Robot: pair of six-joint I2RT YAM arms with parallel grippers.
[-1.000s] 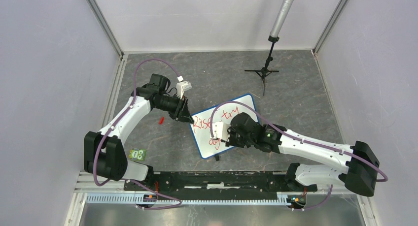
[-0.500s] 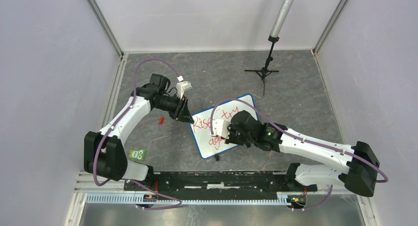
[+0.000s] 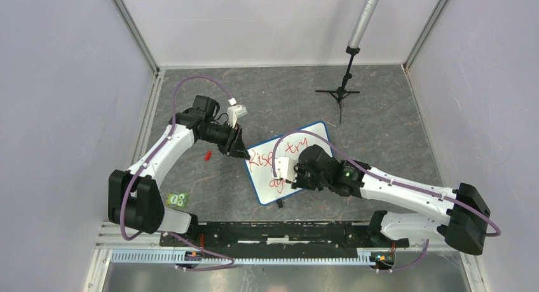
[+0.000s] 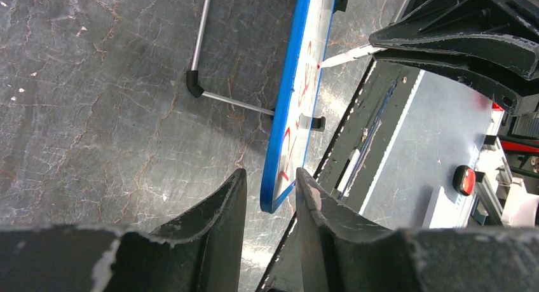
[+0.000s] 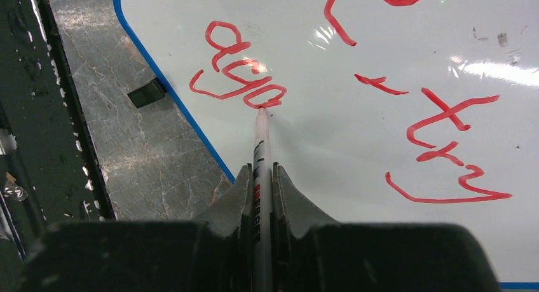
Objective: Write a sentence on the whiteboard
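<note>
The whiteboard point(image 3: 313, 137), white with a blue rim, lies tilted in the middle of the floor. The sentence point(image 3: 261, 157) is in red; the right wrist view shows "try" point(image 5: 448, 142) and below it "aga" point(image 5: 232, 72). My left gripper point(image 3: 244, 154) is shut on the board's left corner, with the blue rim point(image 4: 287, 114) between its fingers point(image 4: 270, 174). My right gripper point(image 3: 284, 177) is shut on a white marker point(image 5: 261, 152), whose tip touches the board at the end of "aga". The marker tip also shows in the left wrist view point(image 4: 346, 55).
A black tripod with a grey pole point(image 3: 344, 90) stands at the back right. A small red cap point(image 3: 207, 155) lies left of the board, and a green item point(image 3: 178, 200) by the left arm's base. A black rail point(image 3: 286, 231) runs along the near edge. A metal rod point(image 4: 206, 37) lies behind the board.
My right gripper has shifted slightly over the lower line with the marker, adding to the red word. The left arm and the board have not moved.
</note>
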